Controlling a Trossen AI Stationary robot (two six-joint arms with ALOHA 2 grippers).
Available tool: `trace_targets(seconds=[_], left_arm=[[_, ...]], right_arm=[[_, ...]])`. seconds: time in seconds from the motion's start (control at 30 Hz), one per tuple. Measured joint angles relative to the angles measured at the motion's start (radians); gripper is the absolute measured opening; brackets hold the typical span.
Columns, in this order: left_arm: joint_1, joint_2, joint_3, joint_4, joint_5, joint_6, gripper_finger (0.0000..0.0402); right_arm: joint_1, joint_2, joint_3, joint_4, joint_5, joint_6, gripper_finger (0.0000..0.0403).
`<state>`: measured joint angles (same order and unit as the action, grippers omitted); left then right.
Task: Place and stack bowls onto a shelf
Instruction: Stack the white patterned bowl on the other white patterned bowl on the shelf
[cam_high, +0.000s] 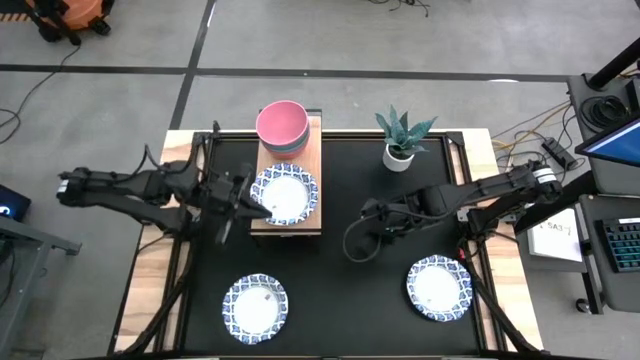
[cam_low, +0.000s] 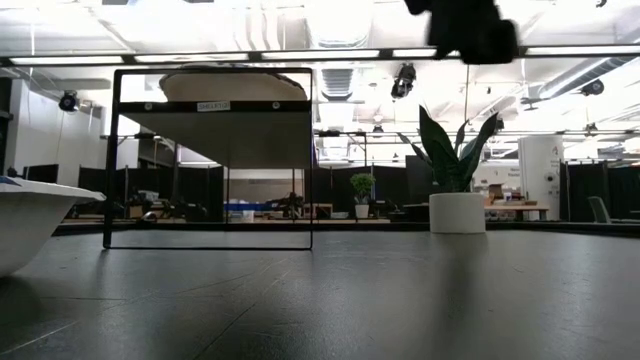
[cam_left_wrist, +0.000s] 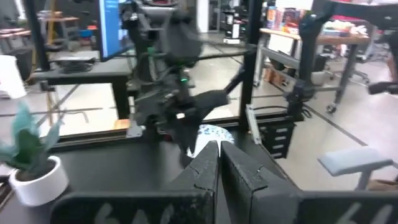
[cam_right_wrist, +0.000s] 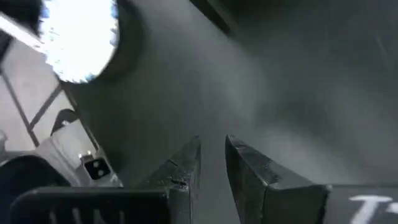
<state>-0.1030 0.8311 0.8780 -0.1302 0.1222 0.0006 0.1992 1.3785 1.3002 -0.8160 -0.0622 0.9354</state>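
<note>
Black tabletop, grey floor beyond

Black tabletop: shelf, plant pot, two patterned dishes

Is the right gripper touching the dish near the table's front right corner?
Apart. In the high view the right gripper hangs over bare black tabletop, well clear of the dish.
</note>
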Motion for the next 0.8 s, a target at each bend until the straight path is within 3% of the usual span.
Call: trace_targets(seconds=[0.27, 0.47, 0.8], left_arm=[[-0.087, 0.019, -0.002, 0.025, -0.009, -0.008, 0.0000], [-0.094, 0.032, -0.005, 0.026, -0.010, -0.009, 0.0000], [-0.105, 0.057, -0.005, 0.050, -0.009, -0.030, 0.0000]], right_arm=[[0.068, 0.030, 0.004, -0.306, -0.142, 0.308, 0.0063], [0.229, 0.074, 0.002, -0.330, -0.151, 0.449, 0.0067], [0.360, 0.243, 0.002, -0.326, -0.147, 0.623, 0.0173]])
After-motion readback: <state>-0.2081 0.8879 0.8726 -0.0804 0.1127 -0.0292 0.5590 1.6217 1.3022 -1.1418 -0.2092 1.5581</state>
